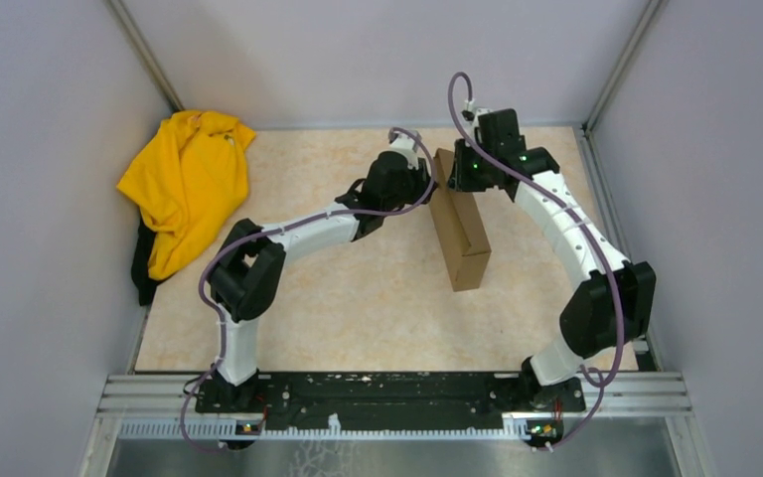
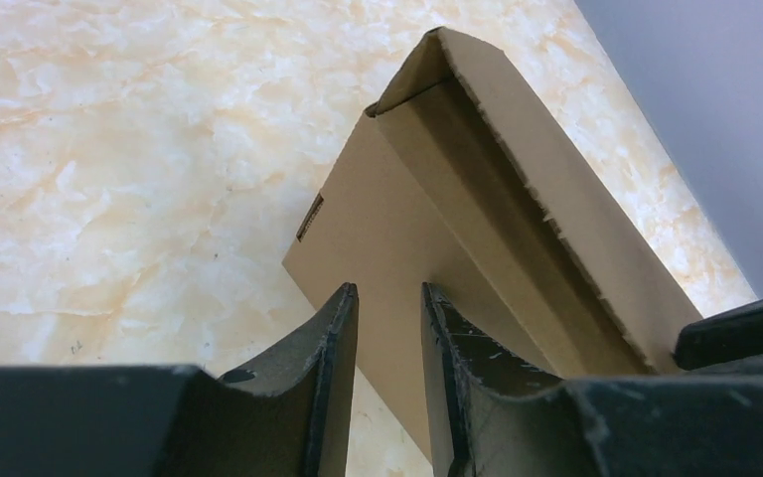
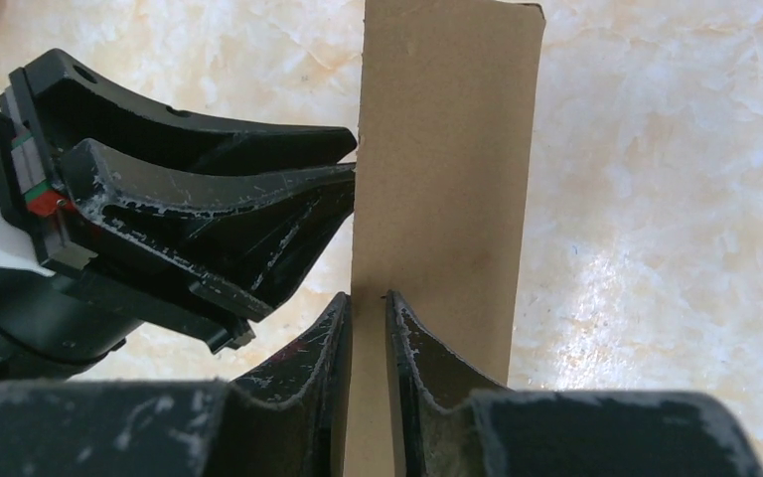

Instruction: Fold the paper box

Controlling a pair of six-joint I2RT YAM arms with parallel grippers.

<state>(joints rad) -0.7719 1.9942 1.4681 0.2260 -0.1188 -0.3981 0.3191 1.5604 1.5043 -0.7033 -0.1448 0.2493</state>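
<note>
The paper box is plain brown cardboard, folded into a long narrow shape and standing on its edge in the middle of the table. My right gripper is at its far end, nearly shut, with its tips against the outside of the cardboard. My left gripper comes from the left with a narrow gap between its jaws and nothing in that gap. Its tips rest against the box's side. The left wrist view shows the box's flat panel and a folded-over flap.
A yellow cloth garment lies crumpled at the back left corner over something dark. Grey walls close in the marbled tabletop on three sides. The arm bases stand on a black rail at the near edge.
</note>
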